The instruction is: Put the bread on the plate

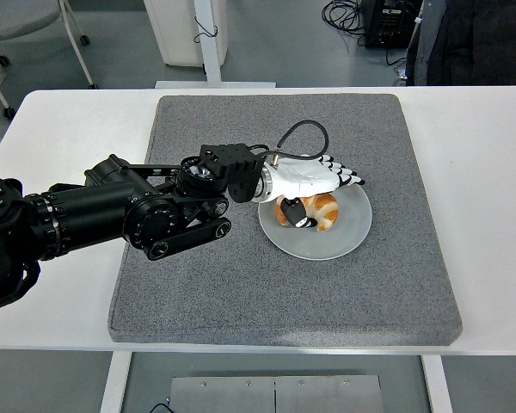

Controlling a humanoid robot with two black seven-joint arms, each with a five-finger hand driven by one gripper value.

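A golden-brown piece of bread (320, 210) lies on the silver round plate (344, 239) at the middle of the grey mat. My left hand (314, 182), white with black fingertips, hovers over the bread. Its fingers (344, 177) are spread out flat above the bread and the thumb (296, 212) hangs down beside it. The hand holds nothing. The black left arm (112, 211) reaches in from the left edge. The right arm is out of view.
The grey mat (241, 284) covers the middle of the white table (490, 224). A black cable (297, 133) loops up from the wrist. A person in dark clothes (473, 39) stands at the top right beyond the table.
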